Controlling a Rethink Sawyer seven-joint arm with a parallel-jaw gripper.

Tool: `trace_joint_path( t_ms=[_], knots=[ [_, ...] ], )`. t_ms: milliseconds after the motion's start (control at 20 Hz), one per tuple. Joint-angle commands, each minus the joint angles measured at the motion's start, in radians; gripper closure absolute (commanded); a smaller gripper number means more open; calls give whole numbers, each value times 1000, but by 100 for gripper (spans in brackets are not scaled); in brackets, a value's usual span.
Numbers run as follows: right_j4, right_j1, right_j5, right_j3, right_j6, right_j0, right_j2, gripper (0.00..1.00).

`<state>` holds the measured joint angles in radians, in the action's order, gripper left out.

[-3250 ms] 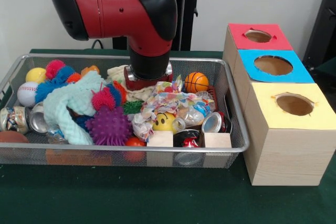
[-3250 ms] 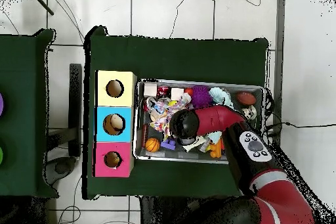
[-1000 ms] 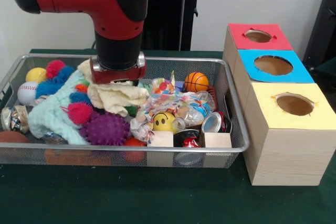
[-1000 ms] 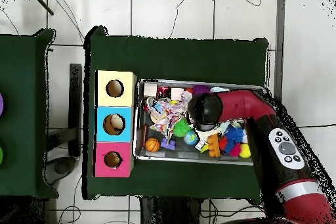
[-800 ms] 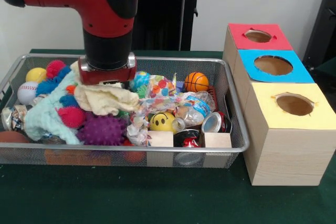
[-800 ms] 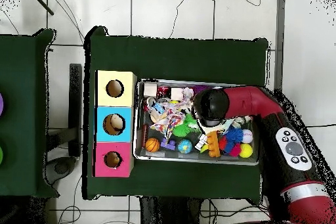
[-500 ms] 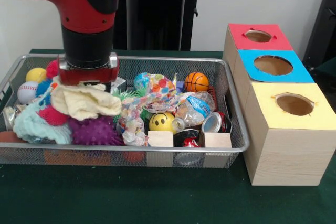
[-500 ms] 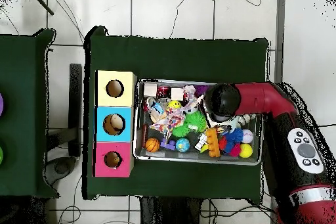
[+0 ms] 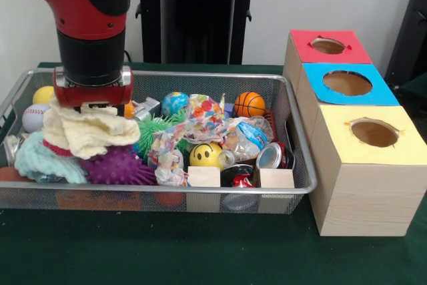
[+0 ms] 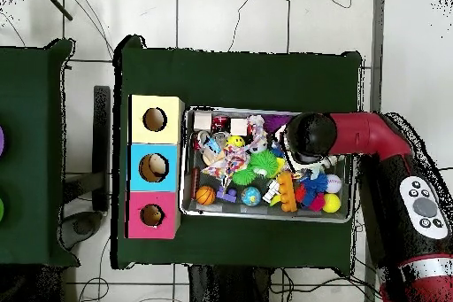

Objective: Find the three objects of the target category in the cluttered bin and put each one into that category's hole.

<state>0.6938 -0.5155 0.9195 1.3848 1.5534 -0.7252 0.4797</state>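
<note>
Claw [image 9: 93, 106] grips a yellow cloth [image 9: 90, 131] at the bin's [image 9: 293, 139] left end, seemingly clearing clutter to search, and next must drop it and find a target for the holes [image 9: 347, 83].

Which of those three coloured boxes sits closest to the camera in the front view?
The yellow-topped box. It stands at the near end of the row, with the blue-topped box behind it and the red-topped box farthest back.

A wire mesh bin [image 9: 293, 139] fills the left and centre of the front view, heaped with balls, crumpled cloths and crushed cans. To its right stand three wooden boxes, each with a round hole: red [image 9: 328, 46], blue [image 9: 347, 83], yellow [image 9: 374, 133].
</note>
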Motion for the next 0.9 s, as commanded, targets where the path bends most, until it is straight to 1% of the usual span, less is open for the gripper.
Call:
trace_joint_path(
  t_ms=[50,200,300,600,900],
  knots=[
    [73,-35,-35,92,-211,-12,2,0],
    [70,-60,-41,129,-192,-17,-7,0],
    [67,-69,-27,139,-197,-20,-9,0],
    [51,-117,28,155,-266,-68,-1,0],
    [52,-148,40,175,-287,-107,3,0]
  ],
)
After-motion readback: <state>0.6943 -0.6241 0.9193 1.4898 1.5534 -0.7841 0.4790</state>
